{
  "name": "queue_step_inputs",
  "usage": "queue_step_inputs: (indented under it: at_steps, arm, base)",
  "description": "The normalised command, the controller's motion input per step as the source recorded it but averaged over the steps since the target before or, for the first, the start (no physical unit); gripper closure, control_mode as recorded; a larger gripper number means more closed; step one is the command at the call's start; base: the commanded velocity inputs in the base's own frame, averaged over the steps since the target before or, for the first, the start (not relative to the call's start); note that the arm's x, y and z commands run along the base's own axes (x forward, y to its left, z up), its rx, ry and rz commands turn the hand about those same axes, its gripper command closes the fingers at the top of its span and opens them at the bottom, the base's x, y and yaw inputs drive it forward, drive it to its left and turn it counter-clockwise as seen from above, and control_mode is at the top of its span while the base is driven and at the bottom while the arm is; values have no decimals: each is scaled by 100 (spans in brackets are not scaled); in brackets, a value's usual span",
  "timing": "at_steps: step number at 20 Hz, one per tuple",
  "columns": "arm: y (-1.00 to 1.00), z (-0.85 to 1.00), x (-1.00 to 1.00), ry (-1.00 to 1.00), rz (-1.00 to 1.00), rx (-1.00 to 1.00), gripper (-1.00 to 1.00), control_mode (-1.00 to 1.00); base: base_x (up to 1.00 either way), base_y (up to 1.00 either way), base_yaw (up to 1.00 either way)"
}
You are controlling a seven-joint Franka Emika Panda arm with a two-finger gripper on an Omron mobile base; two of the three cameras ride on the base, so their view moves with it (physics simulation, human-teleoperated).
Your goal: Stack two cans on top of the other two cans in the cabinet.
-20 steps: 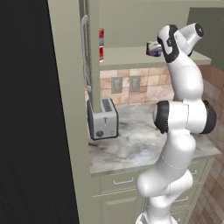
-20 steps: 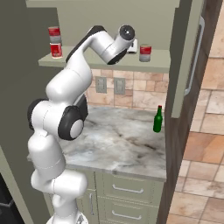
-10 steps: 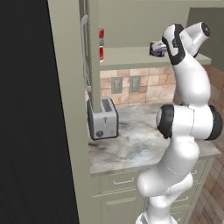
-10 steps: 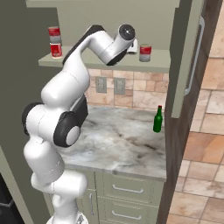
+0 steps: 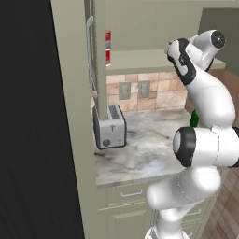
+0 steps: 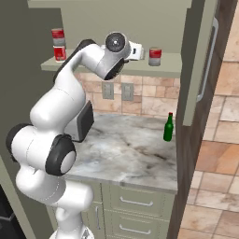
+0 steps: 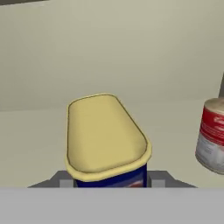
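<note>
Sitting between gripper (image 7: 107,181) fingertips: squat dark blue tin (image 7: 106,138), flat yellow lid.

On the cabinet (image 6: 196,51) shelf, two red-topped cans (image 6: 59,44) stand stacked one on the other at the far left end, and a single red-and-grey can (image 6: 155,56) stands toward the right. Between them, the arm's hand (image 6: 134,50) reaches in at shelf height, just left of the single can. Below the shelf, a green bottle (image 6: 168,127) stands upright on the marble table (image 6: 126,149), near the cabinet's right side panel.

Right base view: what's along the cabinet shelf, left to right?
Stacked pair of cans → robot hand → single can → cabinet door with bar handle.
</note>
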Motion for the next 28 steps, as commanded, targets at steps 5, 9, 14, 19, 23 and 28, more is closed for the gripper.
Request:
queue_step_inputs:
  at_steps: [5, 9, 14, 19, 23, 28]
  arm:
    - [6, 27, -16, -3, -26, 0, 100, -100]
    - [-1, 29, -21, -6, -20, 0, 100, -100]
    - [-5, 37, -22, -3, -18, 0, 100, -100]
    - [-22, 30, -20, -1, -15, 0, 100, -100]
    - [-28, 23, -15, 0, -13, 0, 100, -100]
    - [-19, 12, -6, 0, -12, 0, 100, -100]
  base:
    - [0, 0, 0]
    - [0, 0, 0]
    - [0, 0, 0]
    - [0, 0, 0]
    - [0, 0, 0]
    - [0, 0, 0]
